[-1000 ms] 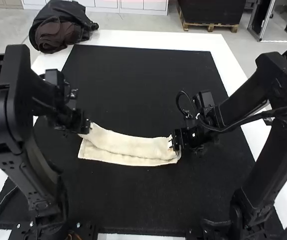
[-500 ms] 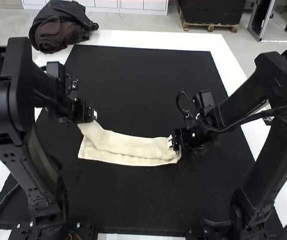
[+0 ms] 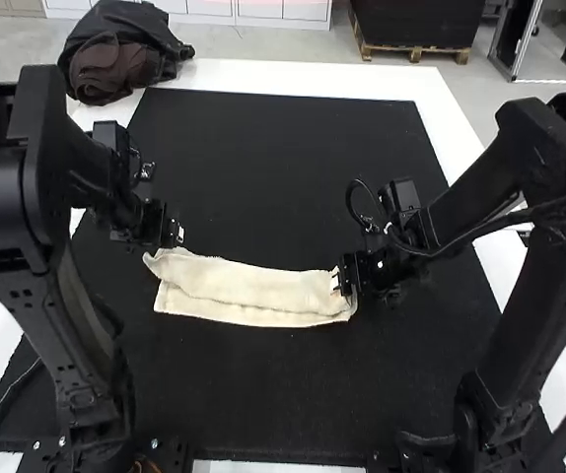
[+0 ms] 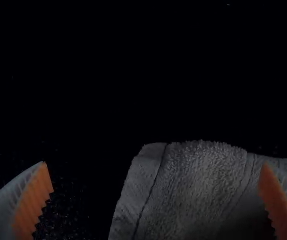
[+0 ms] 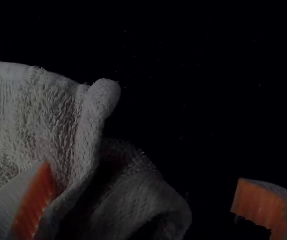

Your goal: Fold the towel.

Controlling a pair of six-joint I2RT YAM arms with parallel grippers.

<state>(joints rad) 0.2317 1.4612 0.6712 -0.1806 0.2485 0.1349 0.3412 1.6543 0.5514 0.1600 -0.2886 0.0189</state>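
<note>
The left gripper [image 3: 177, 234], left of centre in the frame, has its fingers spread wide by one end of the towel [image 3: 253, 286], and the right gripper [image 3: 340, 280], right of centre, is spread too at the other, the cloth lying partly folded over itself on the black mat [image 3: 283, 394], just below mid-frame.

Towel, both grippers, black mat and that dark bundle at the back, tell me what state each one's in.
Towel: folded over, a strip of the lower layer showing along the near edge
Left gripper: open
Right gripper: open
Black mat: spread flat
Dark bundle: bunched up
</note>
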